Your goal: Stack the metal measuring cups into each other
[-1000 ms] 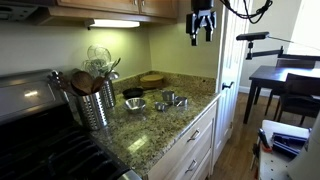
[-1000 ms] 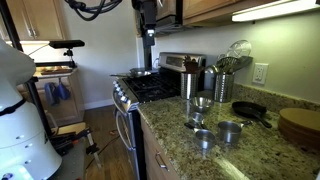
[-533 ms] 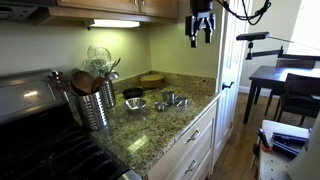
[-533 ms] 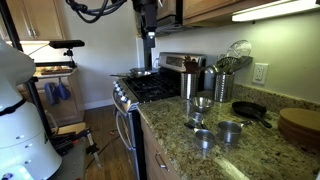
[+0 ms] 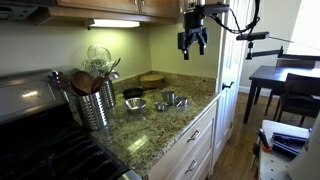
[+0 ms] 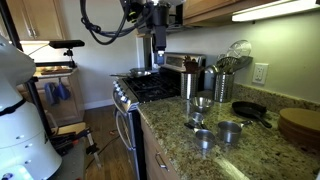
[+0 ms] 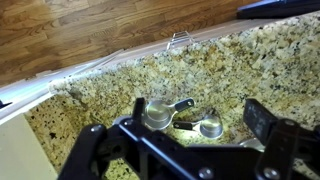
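Your pincer [image 5: 194, 50] hangs open and empty, high over the tabletop [image 5: 150, 128].
The metal measuring cups [image 5: 160, 105] sit apart, unstacked, on the granite. In an exterior view they lie at about 7 o'clock below your pincer, with the utensil canister [image 5: 97, 102] at their 9 o'clock.

The metal measuring cups [image 5: 168, 98] are small, shiny, round steel cups of graded sizes. They stand mouths-up and separate on the speckled granite counter [image 5: 150, 128], none nested in another. In both exterior views three can be made out, clustered near each other. The wrist view shows two of them [image 7: 158, 114] just beside one another
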Controlling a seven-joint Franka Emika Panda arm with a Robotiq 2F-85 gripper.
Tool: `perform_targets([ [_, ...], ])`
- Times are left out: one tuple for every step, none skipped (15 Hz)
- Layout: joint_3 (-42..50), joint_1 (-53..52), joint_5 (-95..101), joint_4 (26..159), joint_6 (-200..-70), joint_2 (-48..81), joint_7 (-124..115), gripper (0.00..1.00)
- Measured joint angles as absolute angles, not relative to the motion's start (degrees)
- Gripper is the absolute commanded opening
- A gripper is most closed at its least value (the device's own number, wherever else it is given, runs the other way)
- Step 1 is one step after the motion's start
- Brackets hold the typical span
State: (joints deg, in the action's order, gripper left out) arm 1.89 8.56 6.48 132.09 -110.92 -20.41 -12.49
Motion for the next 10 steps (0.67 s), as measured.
perform_targets([
  [2.05,8.66,6.56,132.13,-112.5,-19.14,-13.54,1.0],
  [2.17,8.86,6.69,132.19,-114.11,-17.78,-14.67,1.0],
  [2.29,9.11,6.95,132.24,-115.65,-16.35,-15.78,1.0],
  [2.45,9.28,7.32,132.26,-116.97,-14.99,-16.91,1.0],
  [2.66,9.4,7.74,132.28,-118.16,-13.65,-17.93,1.0],
  [2.74,9.62,8.25,132.28,-119.21,-12.36,-19.09,1.0],
  [2.83,9.85,8.74,132.28,-120.19,-11.05,-20.17,1.0],
  [3.0,9.94,9.15,132.27,-121.08,-9.85,-21.23,1.0],
  [3.23,9.95,9.46,132.26,-121.87,-8.72,-22.04,1.0],
  [3.47,9.95,9.66,132.24,-122.67,-7.69,-22.87,1.0],
])
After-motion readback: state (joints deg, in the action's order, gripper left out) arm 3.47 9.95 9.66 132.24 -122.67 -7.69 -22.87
